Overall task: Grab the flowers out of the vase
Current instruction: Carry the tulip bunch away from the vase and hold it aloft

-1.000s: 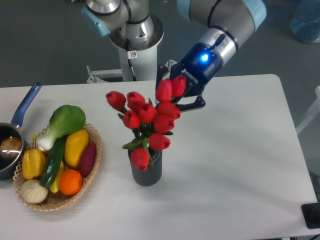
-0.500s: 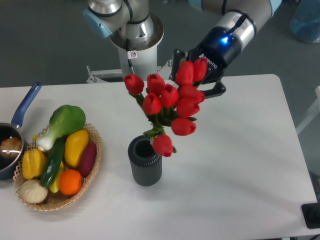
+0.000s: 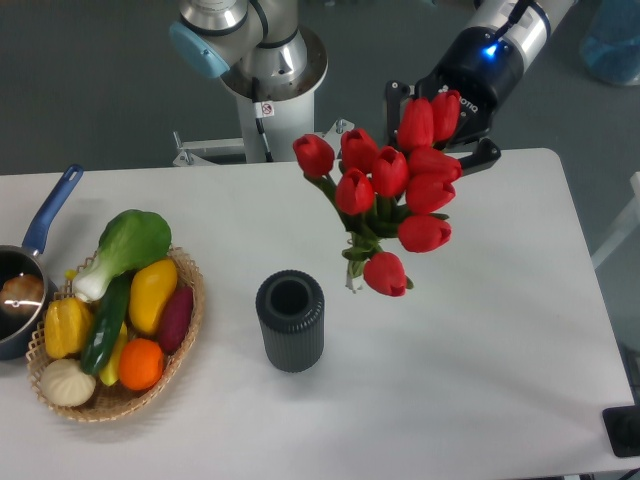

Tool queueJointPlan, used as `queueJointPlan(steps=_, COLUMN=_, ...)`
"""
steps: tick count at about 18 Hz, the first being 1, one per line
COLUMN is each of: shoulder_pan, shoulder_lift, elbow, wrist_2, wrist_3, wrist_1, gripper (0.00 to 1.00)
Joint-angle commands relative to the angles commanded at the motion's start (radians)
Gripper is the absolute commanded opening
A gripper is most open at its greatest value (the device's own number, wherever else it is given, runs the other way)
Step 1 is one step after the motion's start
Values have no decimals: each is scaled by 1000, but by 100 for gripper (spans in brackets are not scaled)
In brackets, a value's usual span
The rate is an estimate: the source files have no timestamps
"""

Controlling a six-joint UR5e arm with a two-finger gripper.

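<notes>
The flowers [image 3: 390, 195], a bunch of red tulip buds on short green stems, hang in the air above the table, up and to the right of the vase. My gripper [image 3: 437, 125] is shut on the bunch near its top right, its fingers partly hidden behind the buds. The vase [image 3: 290, 320], a dark grey ribbed cylinder, stands upright and empty near the table's middle, its round mouth open. The stem ends hang clear of the vase rim.
A wicker basket [image 3: 185, 330] of toy vegetables and fruit sits at the left. A blue-handled saucepan [image 3: 30, 270] lies at the far left edge. The arm's base [image 3: 265, 80] stands behind the table's far edge.
The gripper has lifted the flowers out of the vase and carried them up and to the right. The vase has stayed in place and now stands empty.
</notes>
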Motion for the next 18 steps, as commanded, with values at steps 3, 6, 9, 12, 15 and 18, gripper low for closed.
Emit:
queueJointPlan(steps=3, shoulder_pan=0, shoulder_lift=3, elbow=8, wrist_2=124, wrist_3=52, wrist_1=-2, gripper=0)
queueJointPlan(steps=6, shoulder_pan=-9, shoulder_lift=5, elbow=8, wrist_2=227, wrist_3=54, wrist_1=-2, gripper=0)
queueJointPlan(steps=9, shoulder_pan=-11, shoulder_lift=5, elbow=15, wrist_2=288, wrist_3=115, wrist_1=0, gripper=0)
queueJointPlan(steps=12, shoulder_pan=-29, shoulder_lift=5, elbow=14, wrist_2=400, wrist_3=132, wrist_1=-3, gripper=0)
queueJointPlan(steps=15, shoulder_pan=-41, shoulder_lift=3, elbow=5, wrist_2=515, wrist_3=140, wrist_1=-3, gripper=0)
queueJointPlan(steps=18, shoulder_pan=-81, shoulder_lift=-8, elbow=-5, wrist_2=647, wrist_3=141, wrist_1=-14, gripper=0)
